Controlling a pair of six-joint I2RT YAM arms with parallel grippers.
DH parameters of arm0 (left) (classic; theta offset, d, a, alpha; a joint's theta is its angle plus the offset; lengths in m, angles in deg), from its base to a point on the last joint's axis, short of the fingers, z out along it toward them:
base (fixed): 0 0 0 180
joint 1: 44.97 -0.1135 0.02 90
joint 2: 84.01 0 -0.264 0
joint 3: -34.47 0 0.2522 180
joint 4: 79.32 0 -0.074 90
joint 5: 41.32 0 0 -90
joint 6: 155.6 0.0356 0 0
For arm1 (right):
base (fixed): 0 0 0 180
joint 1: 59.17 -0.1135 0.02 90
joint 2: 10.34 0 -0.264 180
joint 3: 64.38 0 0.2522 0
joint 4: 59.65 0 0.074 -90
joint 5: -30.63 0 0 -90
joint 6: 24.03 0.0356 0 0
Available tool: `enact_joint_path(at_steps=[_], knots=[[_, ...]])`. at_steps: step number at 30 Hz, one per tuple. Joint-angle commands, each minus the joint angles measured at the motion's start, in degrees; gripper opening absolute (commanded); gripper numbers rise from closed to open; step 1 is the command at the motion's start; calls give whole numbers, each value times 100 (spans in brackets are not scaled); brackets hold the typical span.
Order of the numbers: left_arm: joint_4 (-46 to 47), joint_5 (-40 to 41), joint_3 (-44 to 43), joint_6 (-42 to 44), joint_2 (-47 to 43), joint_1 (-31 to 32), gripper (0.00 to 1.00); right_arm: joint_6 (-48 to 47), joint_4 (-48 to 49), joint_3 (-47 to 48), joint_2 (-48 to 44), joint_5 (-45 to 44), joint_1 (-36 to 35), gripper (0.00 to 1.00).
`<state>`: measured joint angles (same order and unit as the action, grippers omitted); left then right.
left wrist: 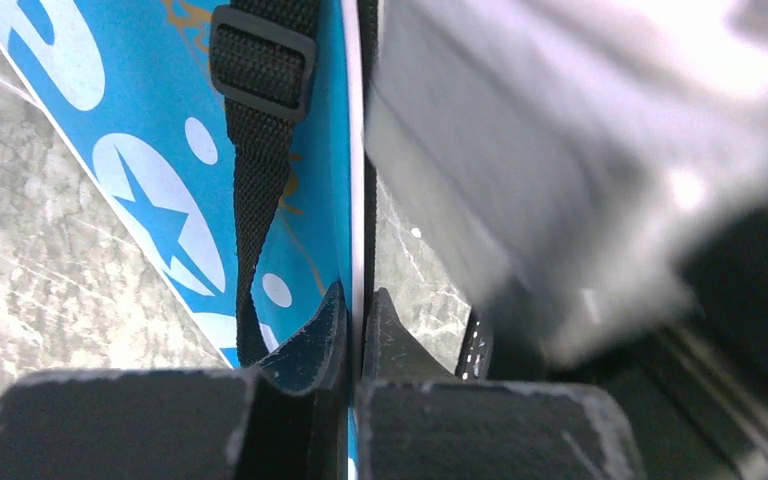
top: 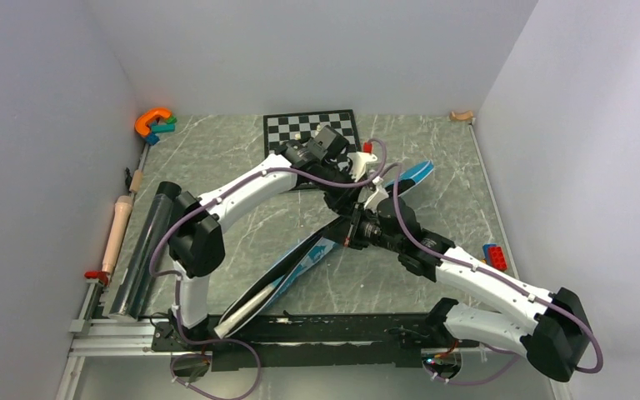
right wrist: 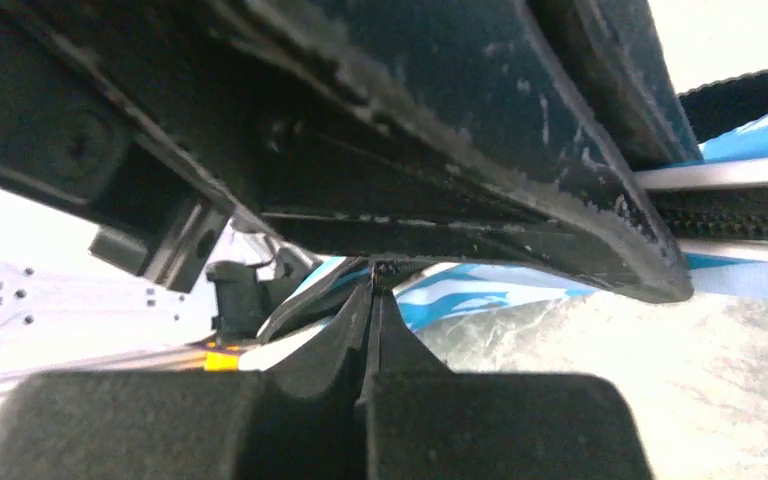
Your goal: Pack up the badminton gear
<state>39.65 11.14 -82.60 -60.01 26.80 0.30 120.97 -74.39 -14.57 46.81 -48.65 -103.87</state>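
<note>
Looking down on a grey-green marbled table (top: pixel 217 150): at the middle of the far edge, a black-and-white chessboard (top: pixel 300 127); in the far-left corner, an orange C-shaped toy (top: pixel 152 122); in the far-right corner, a small wooden piece (top: pixel 462 116). Along the left edge, a black tube (top: pixel 144 250) just beside a wooden roller (top: pixel 117 232), and near the right edge, red and blue blocks (top: pixel 493 256). Stretching diagonally across the middle from the near edge toward the far right, a blue bag (top: pixel 300 262).

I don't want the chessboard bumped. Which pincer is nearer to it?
Left. The left pincer is by the near edge of the chessboard, pinching the blue bag; the right pincer is farther toward the arm bases.
</note>
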Motion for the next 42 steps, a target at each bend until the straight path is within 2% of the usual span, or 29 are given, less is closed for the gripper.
enact_joint_path(at_steps=[1,5,11,18,19,20,22,23,24,27,30,34,42], knots=[[400,221,-675,-305,188,8,0,-400,-90,669,75,69,-394,0],[403,357,-1502,-515,549,5,0,-688,-507,991,230,-226,-856,0],[529,405,-2211,-880,922,-4,0,-1146,-1112,1494,663,-533,-1521,0],[619,474,-2289,-919,925,-7,0,-1172,-1978,1890,918,-1182,-1909,1],[638,481,-2244,-914,899,-2,0,-1095,-2154,1903,879,-1361,-1920,9],[683,496,-2173,-896,849,-1,0,-1006,-2313,1902,829,-1498,-1943,24],[817,523,-1965,-892,709,-4,0,-828,-2603,1921,684,-1897,-2025,43],[871,533,-1856,-892,658,-5,0,-750,-2714,1923,603,-2067,-2098,58],[906,528,-1808,-907,596,-3,0,-681,-2825,1934,540,-2237,-2177,67],[944,550,-1737,-955,550,-8,0,-478,-3257,2135,508,-2777,-2409,78],[1093,623,-1606,-1084,449,-4,0,-35,-4040,2506,717,-3615,-2699,82],[1157,744,-1584,-1170,389,35,0,468,-4503,2797,1000,-4657,-2990,82],[1139,861,-1491,-1130,243,103,0,1525,-5741,3553,2162,-6179,-2999,78]])
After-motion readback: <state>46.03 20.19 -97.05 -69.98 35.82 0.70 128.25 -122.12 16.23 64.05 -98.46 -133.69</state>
